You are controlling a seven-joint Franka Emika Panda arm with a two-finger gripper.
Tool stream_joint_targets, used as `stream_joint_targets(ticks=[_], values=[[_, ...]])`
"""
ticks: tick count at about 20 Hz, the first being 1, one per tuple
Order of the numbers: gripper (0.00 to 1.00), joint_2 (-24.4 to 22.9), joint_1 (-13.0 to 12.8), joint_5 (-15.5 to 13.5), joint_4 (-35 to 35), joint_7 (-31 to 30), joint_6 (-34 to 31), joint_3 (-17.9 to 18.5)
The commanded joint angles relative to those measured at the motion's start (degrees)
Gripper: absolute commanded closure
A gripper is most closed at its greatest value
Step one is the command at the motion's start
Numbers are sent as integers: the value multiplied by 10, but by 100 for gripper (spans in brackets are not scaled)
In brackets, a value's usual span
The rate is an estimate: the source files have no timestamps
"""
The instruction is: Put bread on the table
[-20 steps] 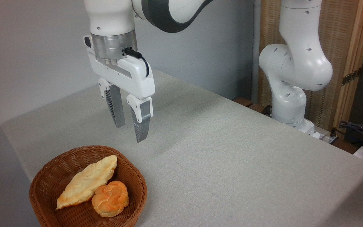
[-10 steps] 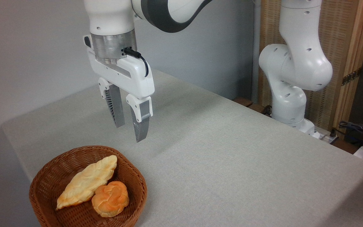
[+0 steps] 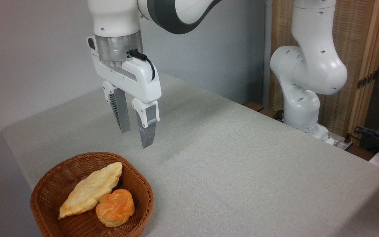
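Note:
The bread [image 3: 115,207], a small round knotted orange-golden bun, lies in a brown wicker basket [image 3: 48,184] at the front left of the table [image 3: 229,164]. It touches a longer pale-yellow leaf-shaped loaf [image 3: 90,190] beside it. My gripper [image 3: 136,138] hangs open in the air above the table, just behind the basket's far rim, pointing down. Nothing is between its grey fingers [image 3: 147,130]. The bun sits well below and in front of the fingertips.
The arm's white base [image 3: 303,98] stands at the table's back right edge. Cables and dark gear [image 3: 378,138] lie at the far right beyond the table. A grey wall runs behind, with a wooden screen [image 3: 357,49] at the right.

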Motion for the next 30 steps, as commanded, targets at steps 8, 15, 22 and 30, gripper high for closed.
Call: stream_joint_targets(ticks=[8, 15, 22, 30], values=[[0, 0, 2, -9, 10, -4, -14, -2], [0, 5, 1, -8, 10, -4, -16, -11], [0, 45, 2, 2, 10, -4, 59, -9], [0, 94, 7, 30, 10, 17, 171, 22]])
